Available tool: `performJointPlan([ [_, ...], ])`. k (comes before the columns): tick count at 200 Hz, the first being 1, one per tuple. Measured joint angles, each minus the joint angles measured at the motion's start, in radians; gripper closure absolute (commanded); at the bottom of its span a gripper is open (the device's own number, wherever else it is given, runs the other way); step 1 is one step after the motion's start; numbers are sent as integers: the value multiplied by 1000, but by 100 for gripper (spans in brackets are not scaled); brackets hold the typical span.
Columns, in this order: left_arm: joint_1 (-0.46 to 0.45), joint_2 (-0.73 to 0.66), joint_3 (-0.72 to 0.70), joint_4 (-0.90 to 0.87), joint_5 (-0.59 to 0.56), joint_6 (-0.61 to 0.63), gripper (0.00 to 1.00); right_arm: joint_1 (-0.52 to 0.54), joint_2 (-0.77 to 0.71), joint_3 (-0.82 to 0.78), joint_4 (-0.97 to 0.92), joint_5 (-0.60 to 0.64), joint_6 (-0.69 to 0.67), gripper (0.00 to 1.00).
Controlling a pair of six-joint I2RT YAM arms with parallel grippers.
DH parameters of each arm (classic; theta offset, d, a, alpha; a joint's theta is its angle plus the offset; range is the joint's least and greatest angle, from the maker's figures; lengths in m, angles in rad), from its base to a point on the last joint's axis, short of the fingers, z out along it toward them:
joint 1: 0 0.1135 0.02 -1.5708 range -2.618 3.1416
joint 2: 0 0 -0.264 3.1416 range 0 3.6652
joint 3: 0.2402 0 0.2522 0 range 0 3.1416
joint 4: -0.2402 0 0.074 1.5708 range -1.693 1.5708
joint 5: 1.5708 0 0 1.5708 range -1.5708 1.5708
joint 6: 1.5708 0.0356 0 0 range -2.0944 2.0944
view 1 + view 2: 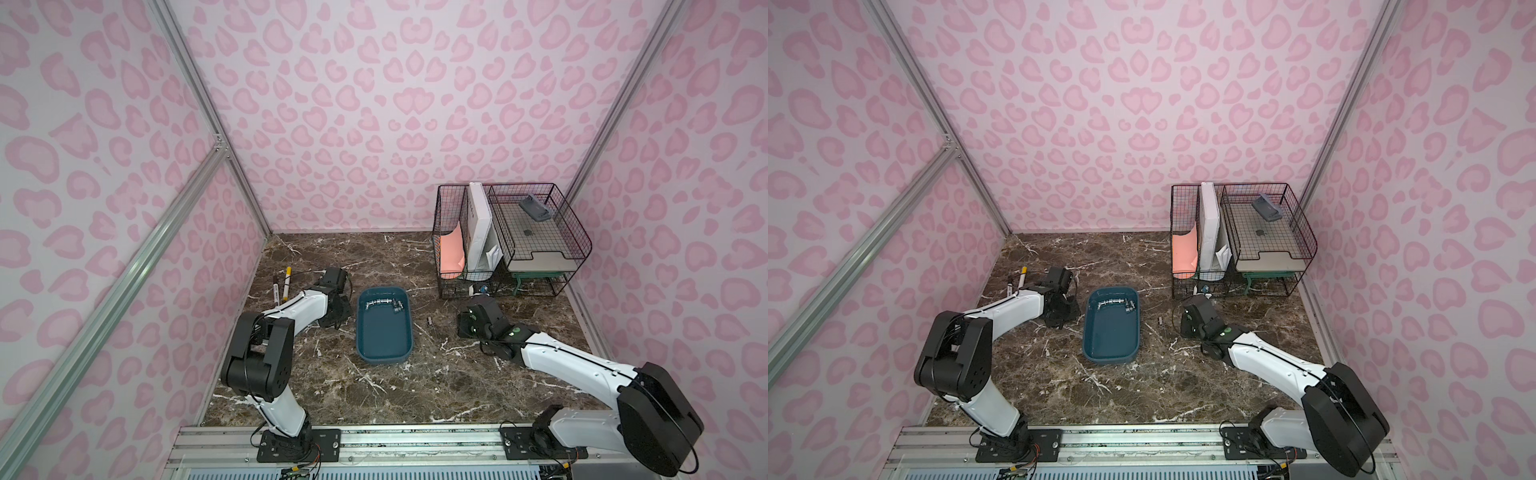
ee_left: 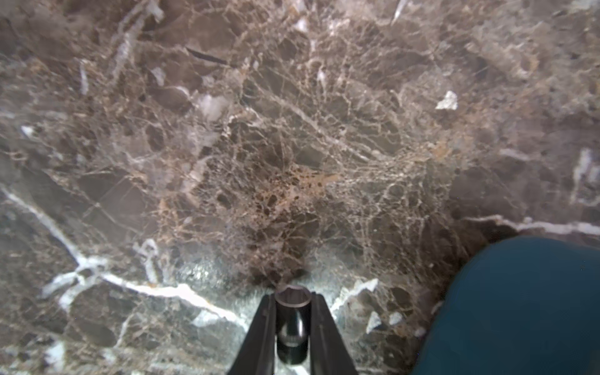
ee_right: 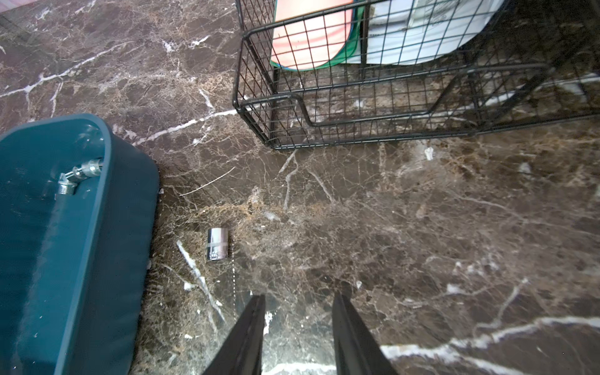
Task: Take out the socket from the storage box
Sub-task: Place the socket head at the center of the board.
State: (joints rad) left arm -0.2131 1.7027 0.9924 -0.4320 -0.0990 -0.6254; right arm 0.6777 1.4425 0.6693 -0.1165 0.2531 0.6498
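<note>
The dark teal storage box (image 1: 382, 338) (image 1: 1111, 338) lies mid-table with several chrome sockets (image 1: 382, 303) (image 1: 1115, 303) (image 3: 78, 175) at its far end. My left gripper (image 2: 293, 297) (image 1: 336, 316) hangs low over the marble just left of the box (image 2: 519, 308), shut on a dark socket (image 2: 292, 324) that stands between its fingers. Another socket (image 3: 218, 243) (image 1: 429, 321) (image 1: 1160, 321) lies on the table right of the box (image 3: 48, 259). My right gripper (image 3: 298, 297) (image 1: 462, 328) is open and holds nothing, a short way right of that loose socket.
A black wire-mesh rack (image 1: 511, 241) (image 1: 1237, 241) (image 3: 357, 107) with papers and a laptop stands at the back right, close behind the right gripper. Two markers (image 1: 282, 284) lie at the far left, behind the left arm.
</note>
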Motion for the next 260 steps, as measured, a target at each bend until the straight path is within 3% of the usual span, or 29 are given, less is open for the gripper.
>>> performJointPlan([
  [157, 0, -5, -35, 13, -29, -7, 70, 0, -68, -40, 9, 1, 3, 60],
  [231, 0, -123, -5, -56, -11, 4, 54, 0, -74, -46, 14, 3, 3, 59],
  [260, 0, -200, 28, -117, -7, 12, 53, 0, -70, -38, 14, 1, 3, 58],
])
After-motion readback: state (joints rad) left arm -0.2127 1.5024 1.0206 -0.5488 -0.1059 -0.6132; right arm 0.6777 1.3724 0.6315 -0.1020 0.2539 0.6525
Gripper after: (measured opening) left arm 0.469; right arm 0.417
